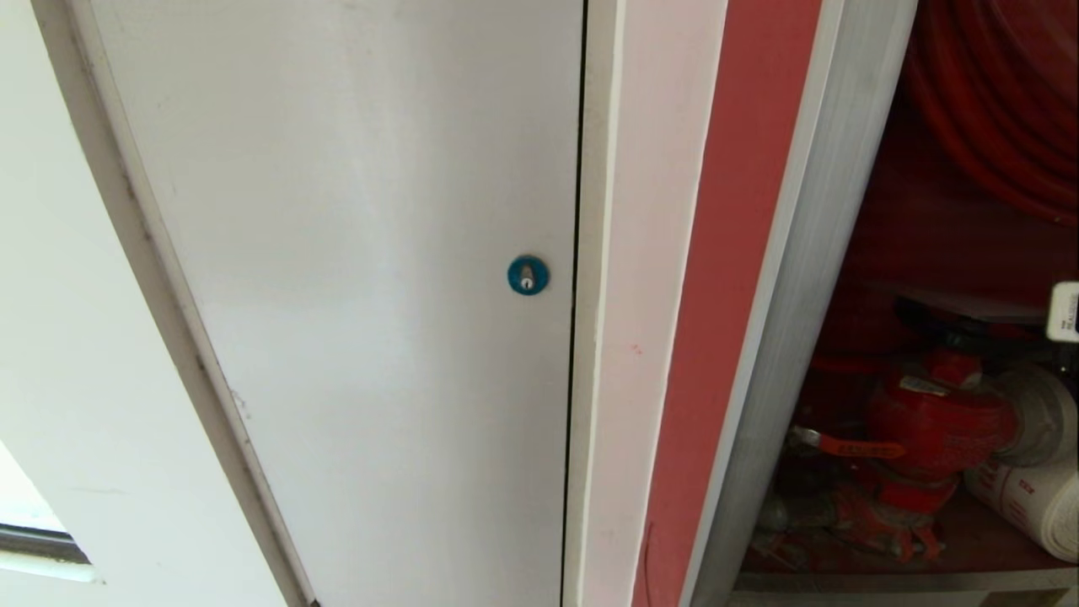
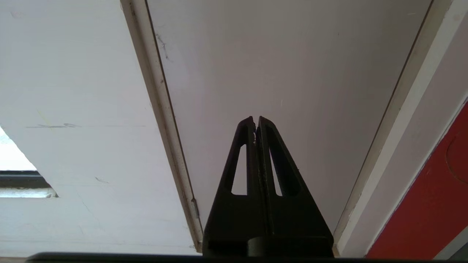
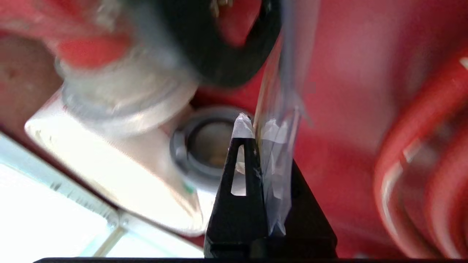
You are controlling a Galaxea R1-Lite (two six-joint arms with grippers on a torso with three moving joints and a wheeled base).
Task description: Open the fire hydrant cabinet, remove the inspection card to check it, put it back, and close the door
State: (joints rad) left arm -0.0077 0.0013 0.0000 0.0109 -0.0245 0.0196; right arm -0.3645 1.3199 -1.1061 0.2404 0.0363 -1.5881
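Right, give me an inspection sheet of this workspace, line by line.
Surface: red cabinet floor, partly bare.
Job's things: red-lined fire hydrant cabinet with silver frame stands open; red hydrant valve, white rolled hose and red hose reel inside. A clear plastic sleeve, apparently holding the inspection card, is clamped; no print is readable.
Clutter: nothing seen.
Grippers: right gripper shut on the sleeve inside the cabinet; left gripper shut, parked before the plain white door.
Cables: nothing seen.
Surroundings: white door carries a round blue lock.
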